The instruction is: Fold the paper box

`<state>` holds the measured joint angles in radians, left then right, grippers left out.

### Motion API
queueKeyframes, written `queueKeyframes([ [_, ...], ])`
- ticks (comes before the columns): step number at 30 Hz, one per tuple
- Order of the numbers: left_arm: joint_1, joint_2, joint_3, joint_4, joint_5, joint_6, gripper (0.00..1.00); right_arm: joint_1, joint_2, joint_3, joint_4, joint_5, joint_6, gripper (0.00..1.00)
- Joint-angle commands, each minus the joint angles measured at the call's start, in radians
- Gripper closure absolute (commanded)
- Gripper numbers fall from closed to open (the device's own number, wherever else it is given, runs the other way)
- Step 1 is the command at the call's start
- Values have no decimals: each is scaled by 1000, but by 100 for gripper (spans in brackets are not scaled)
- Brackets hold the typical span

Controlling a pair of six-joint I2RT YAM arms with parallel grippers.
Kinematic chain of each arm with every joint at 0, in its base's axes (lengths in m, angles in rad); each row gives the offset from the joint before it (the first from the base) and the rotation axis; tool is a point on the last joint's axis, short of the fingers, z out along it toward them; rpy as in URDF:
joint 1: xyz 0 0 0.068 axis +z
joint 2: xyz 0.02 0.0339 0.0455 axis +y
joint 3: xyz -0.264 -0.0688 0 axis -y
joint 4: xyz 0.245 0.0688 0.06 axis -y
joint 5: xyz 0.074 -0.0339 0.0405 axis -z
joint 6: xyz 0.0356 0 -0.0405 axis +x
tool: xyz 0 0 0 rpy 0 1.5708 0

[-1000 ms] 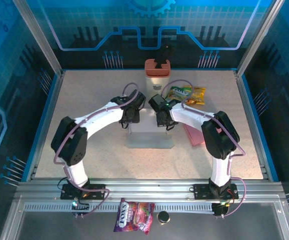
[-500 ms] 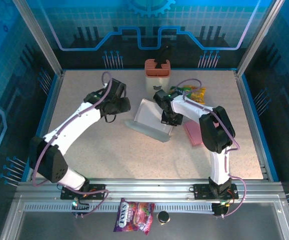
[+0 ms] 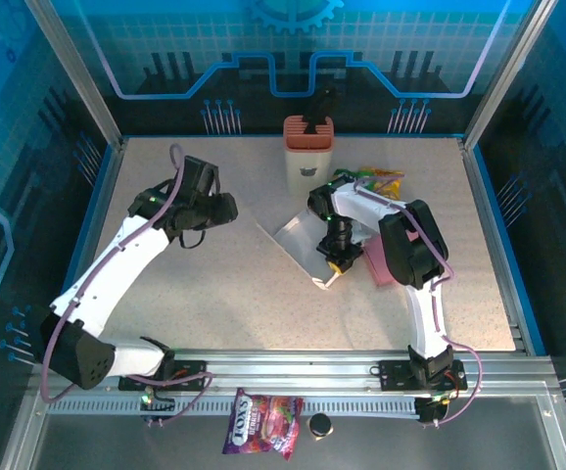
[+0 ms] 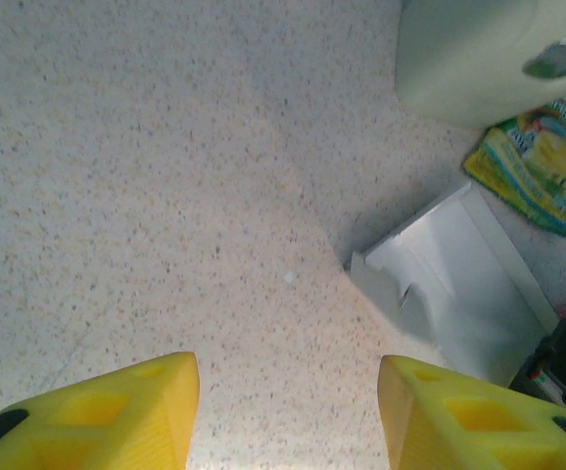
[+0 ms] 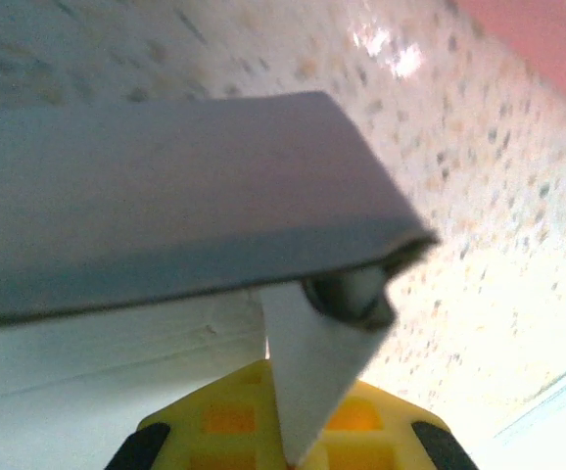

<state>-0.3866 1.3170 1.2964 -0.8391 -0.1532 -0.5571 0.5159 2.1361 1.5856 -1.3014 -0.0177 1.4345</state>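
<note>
Box [image 3: 303, 240] sits mid-table [image 3: 214, 294], its flap [image 5: 303, 392] pinched by the right fingers [image 5: 214, 423]. The left fingers [image 4: 117, 416] are spread, empty, well apart from it. Pulled from one side only, the thin flap may slip or tear.

1 box [image 3: 298, 245], 1 canister [image 3: 307, 157], 2 arms [image 3: 126, 257].

In the top view the left arm is lying stretched from its base toward 1 o'clock, its wrist pointing the left gripper [image 3: 224, 209] toward 3 o'clock. Its yellow fingers [image 4: 131, 416] are standing apart, gripping nothing. The right arm is rising toward 12 o'clock, then folding back toward 10 o'clock. Its wrist is bending down toward 6 o'clock, and the right gripper [image 3: 334, 258] is pinching a flap of the paper box [image 5: 307, 382].
</note>
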Motion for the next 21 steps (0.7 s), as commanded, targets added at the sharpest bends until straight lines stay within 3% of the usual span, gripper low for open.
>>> queueKeyframes([
  [1, 6, -26, -67, -31, 82, 9, 49, -2, 45, -15, -102, -105, 148, 98],
  [8, 5, -69, -193, 29, 194, -26, 51, 10, 9, -103, -29, -176, 284, 97],
  [14, 2, -64, -290, 96, 311, -66, 52, 51, -46, -171, 117, -244, 404, 86],
  [15, -1, -60, -303, 111, 326, -77, 53, 59, -53, -174, 135, -254, 412, 83],
  [19, -12, -40, -348, 186, 372, -114, 53, 84, -117, -165, 169, -230, 402, 52],
  [21, -20, -21, -353, 213, 386, -129, 53, 92, -162, -161, 172, -203, 376, 44],
])
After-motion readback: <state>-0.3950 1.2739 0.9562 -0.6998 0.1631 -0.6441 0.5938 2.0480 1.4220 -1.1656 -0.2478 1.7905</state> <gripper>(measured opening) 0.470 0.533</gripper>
